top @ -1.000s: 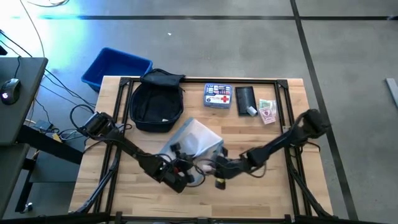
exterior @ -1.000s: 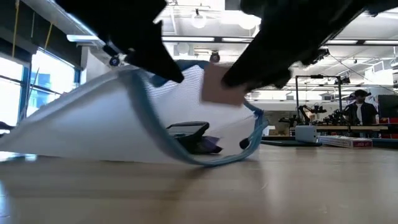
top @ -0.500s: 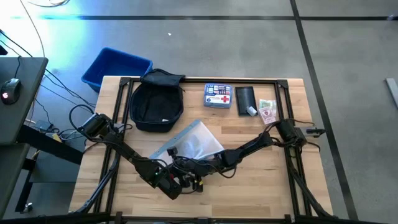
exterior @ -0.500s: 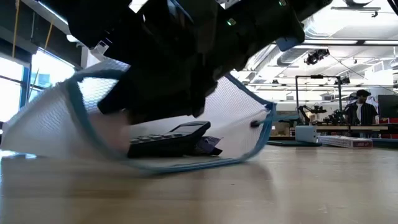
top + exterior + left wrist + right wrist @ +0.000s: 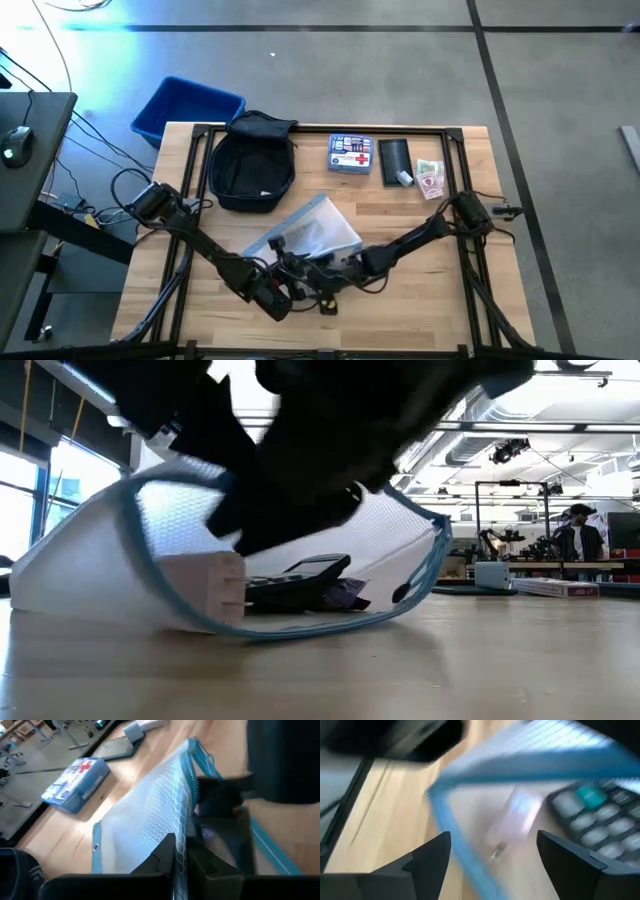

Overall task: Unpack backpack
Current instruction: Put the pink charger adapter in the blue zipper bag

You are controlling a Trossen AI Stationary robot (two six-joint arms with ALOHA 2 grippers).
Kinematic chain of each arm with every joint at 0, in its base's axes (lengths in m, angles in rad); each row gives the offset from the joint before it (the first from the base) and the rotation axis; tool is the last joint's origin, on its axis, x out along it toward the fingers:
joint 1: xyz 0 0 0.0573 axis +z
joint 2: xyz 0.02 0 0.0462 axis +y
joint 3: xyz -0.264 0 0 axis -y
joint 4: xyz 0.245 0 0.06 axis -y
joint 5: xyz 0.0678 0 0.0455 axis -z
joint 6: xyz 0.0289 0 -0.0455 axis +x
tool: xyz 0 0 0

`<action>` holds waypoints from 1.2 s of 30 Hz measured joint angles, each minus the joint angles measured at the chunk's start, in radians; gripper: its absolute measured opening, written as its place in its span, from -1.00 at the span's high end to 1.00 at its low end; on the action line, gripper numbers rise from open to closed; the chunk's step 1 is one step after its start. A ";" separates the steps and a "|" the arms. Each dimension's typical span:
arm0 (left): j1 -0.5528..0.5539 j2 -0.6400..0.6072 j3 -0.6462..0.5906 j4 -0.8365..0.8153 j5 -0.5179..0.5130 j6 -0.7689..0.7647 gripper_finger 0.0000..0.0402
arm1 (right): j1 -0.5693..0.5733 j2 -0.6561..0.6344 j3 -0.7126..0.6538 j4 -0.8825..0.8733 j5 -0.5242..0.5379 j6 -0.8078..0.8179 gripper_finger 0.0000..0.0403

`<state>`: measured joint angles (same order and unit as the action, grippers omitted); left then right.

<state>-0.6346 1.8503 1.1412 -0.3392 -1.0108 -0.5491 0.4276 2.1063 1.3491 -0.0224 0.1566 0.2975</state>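
A white mesh pouch (image 5: 312,232) with blue trim lies mid-table, its mouth (image 5: 150,550) lifted open toward the near edge. My left gripper (image 5: 272,292) is shut on the mouth's upper edge. My right gripper (image 5: 492,852) hangs open at the mouth, over a pale block (image 5: 205,595) that rests on the table just inside the blue rim. Beside the block, inside the pouch, lies a dark calculator (image 5: 600,810). The dark backpack (image 5: 252,165) lies on its back at the far left of the table, away from both grippers. My left gripper pinches the blue-trimmed upper edge of the pouch's mouth (image 5: 181,851) between its two fingers. That edge is raised off the table while the pouch's lower side stays on the wood, so the mouth gapes.
Along the far edge lie a first-aid box (image 5: 350,155), a flat black pouch (image 5: 393,158) and some banknotes (image 5: 430,180). A blue bin (image 5: 185,108) stands off the table's far left corner. Bare wood shows to the left and right of the grippers.
My right gripper has carried the pale block toward the table's left and down into the pouch's mouth, then opened and let it go. The block now rests on the table inside the rim. My left gripper has kept the mouth's edge raised.
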 joint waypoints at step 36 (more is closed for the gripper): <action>-0.005 -0.005 0.005 -0.046 0.015 -0.034 1.00 | -0.085 0.039 -0.005 0.182 -0.082 -0.167 0.93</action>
<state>-0.6399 1.8450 1.1457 -0.3854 -0.9960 -0.5835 0.3431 2.1456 1.3441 0.1599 0.0748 0.1305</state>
